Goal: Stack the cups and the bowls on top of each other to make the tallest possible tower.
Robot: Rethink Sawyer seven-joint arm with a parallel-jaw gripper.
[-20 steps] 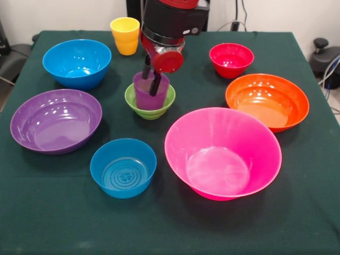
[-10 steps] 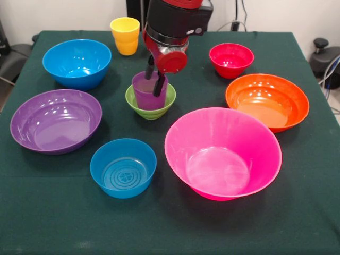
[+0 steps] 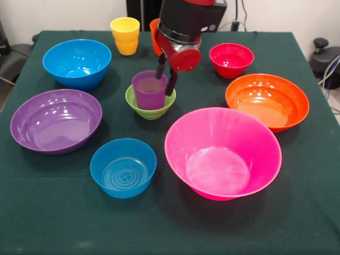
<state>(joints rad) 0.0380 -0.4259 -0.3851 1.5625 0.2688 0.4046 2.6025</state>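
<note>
Your gripper [image 3: 166,84] is hovering jaws-apart at purple cup's [image 3: 150,91] 2 o'clock; cup's sitting in green bowl [image 3: 150,106].

Bright, even light falls from above; soft white glare streaks the inner walls of the pink bowl [image 3: 223,154], the purple bowl [image 3: 56,120] and the orange bowl [image 3: 267,101]; faint, short shadows lie on the green tabletop [image 3: 297,202]; everything reads sharp, without visible edge distortion.

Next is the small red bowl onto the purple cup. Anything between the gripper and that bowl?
Nothing visible. The gripper hangs open beside the purple cup in the green bowl; only bare cloth lies between it and the red bowl.
</note>
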